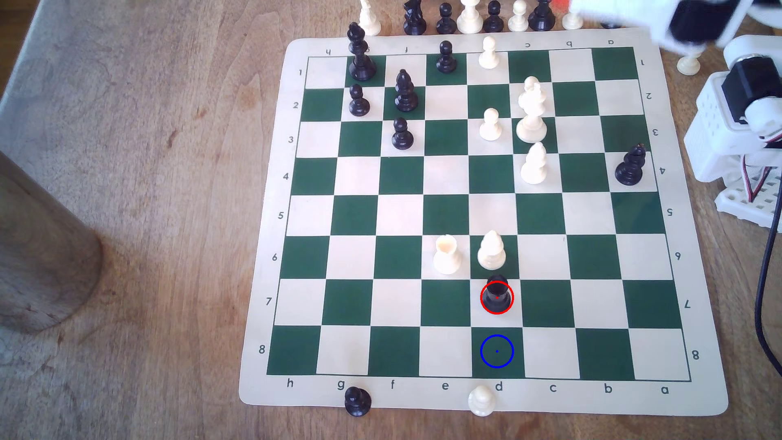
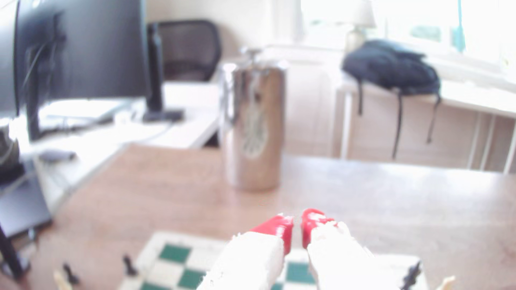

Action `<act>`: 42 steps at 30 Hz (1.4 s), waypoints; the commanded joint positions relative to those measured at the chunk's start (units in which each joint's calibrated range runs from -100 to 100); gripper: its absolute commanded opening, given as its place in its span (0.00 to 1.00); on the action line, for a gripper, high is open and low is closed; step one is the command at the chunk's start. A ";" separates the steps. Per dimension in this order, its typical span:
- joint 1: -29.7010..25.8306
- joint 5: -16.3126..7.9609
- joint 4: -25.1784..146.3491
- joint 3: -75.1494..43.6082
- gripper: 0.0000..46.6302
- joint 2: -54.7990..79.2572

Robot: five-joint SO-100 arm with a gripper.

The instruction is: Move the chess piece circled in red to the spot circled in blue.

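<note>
The chess piece, black and stout with a flat round top, stands inside the red ring on a cream square in row 7, column d. One square nearer the board's front edge is the spot, a dark green square with a blue ring and centre dot and nothing standing on it. My arm is a white blur at the exterior view's top right, high above the board's far corner and far from the piece. In the wrist view my gripper has its red-tipped fingers nearly together with nothing between them.
A cream piece stands just behind the black piece, with a cream rook beside it. A cream pawn and a black pawn sit on the board's front border. A metal cylinder stands at the exterior view's left. Several pieces line the far edge.
</note>
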 commanded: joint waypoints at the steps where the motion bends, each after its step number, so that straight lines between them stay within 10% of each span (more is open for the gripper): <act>1: -10.16 4.74 14.35 -7.62 0.06 7.28; 18: -20.25 -3.52 19.59 -15.51 0.16 39.03; 20: -19.62 -9.62 17.46 -15.33 0.20 39.03; 26: -20.25 -8.06 19.35 -15.69 0.22 41.49; 32: -20.64 -8.30 14.27 -16.42 0.48 47.01; 42: -21.42 -9.33 7.88 -17.05 0.34 53.89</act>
